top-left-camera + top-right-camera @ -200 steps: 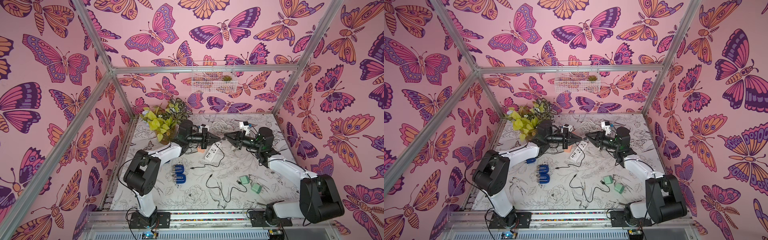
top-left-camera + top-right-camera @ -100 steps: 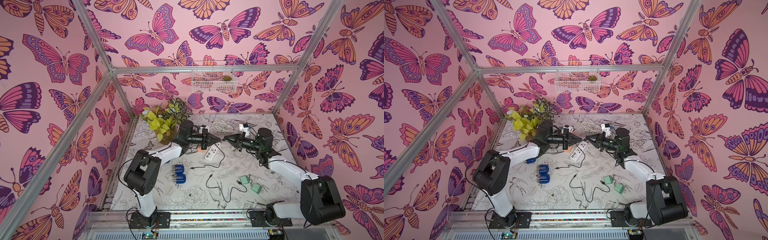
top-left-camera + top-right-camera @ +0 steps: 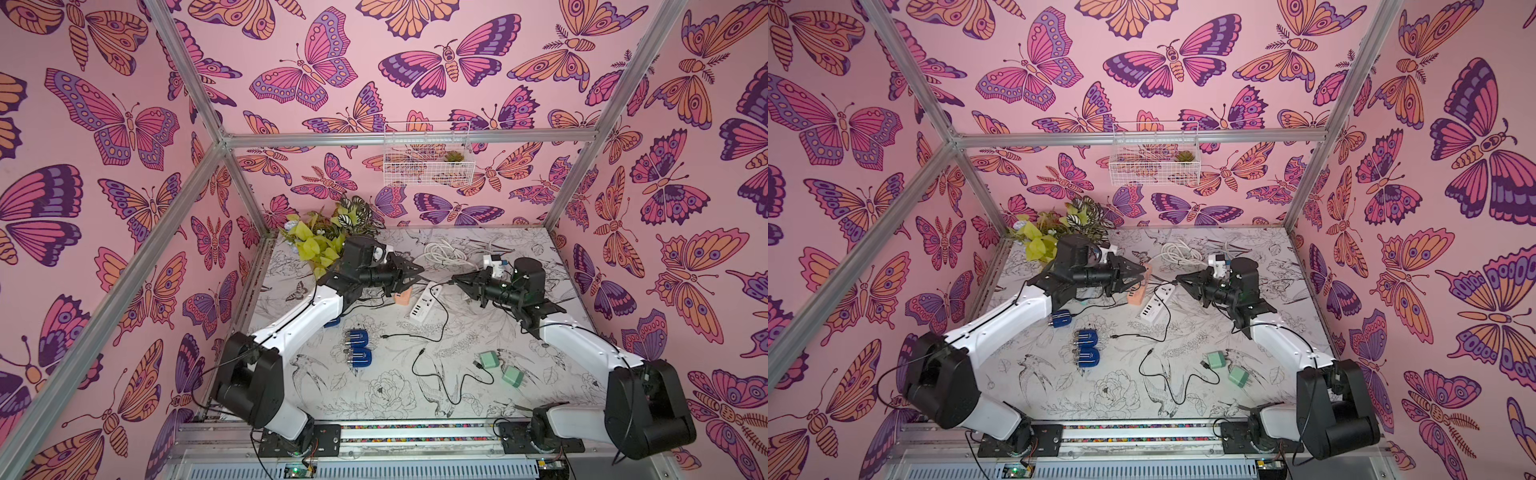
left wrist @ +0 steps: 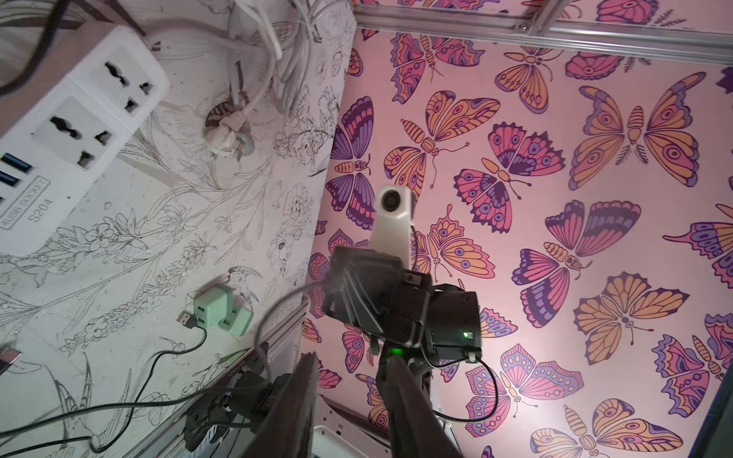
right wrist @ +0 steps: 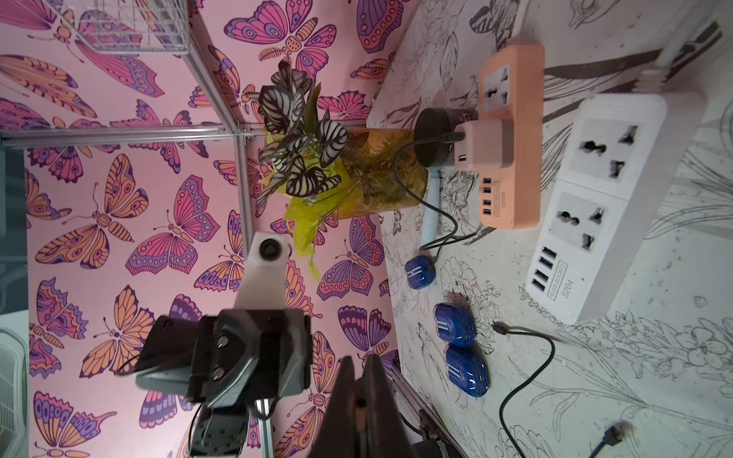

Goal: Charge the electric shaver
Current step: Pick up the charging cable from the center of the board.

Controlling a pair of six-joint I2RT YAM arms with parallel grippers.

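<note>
Right jaws: we find them pinched on a thin black cable [image 3: 446, 313].
Left jaws: slightly parted, empty.
Blue oval electric shavers [image 3: 356, 338]: on the tabletop [image 3: 540, 386], near-left of both jaws, long axes left-right; left arm nearer.

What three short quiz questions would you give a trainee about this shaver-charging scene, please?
1. True or false: the left gripper stands open, holding nothing.
2. How many blue shavers lie on the table? A two, B three, C five.
3. Fill in: the beige adapter is plugged into the ___ power strip.
Key: 1 true; 2 B; 3 orange.
</note>
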